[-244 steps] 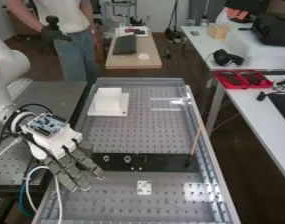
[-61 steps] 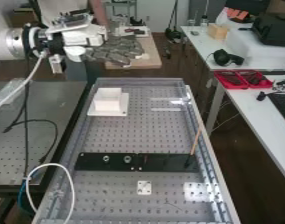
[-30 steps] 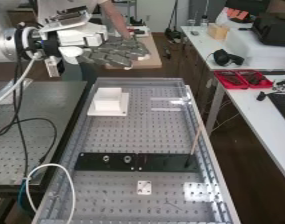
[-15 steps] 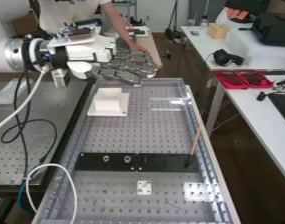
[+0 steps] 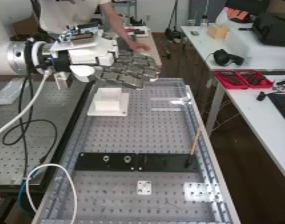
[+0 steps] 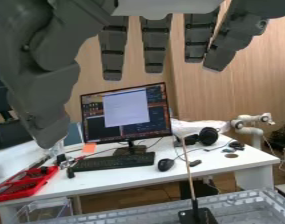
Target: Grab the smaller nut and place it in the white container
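Observation:
The hand [image 5: 129, 70] is over the bench's far end in the high view, above and just beyond the white container [image 5: 108, 102], not touching it. Its fingers are straight, and I see nothing held. In the wrist view the hand [image 6: 154, 45] hangs with straight fingers and the thumb beside them. The white container stands on a flat white base. Lower down, on the flat black bar [image 5: 167, 162], stand the larger nut [image 5: 106, 158] and, to its right, the bearing [image 5: 127, 159].
A thin upright rod [image 5: 196, 141] rises from the black bar's right part. A small white plate [image 5: 144, 187] lies on the bench below the bar. White cable [image 5: 71, 187] loops at the bench's left edge. Red trays [image 5: 242, 79] sit on the side table.
From low left beside the black bar, the hand has gone up to the bench's far end. Over the last second it has shifted right and slightly down toward the container.

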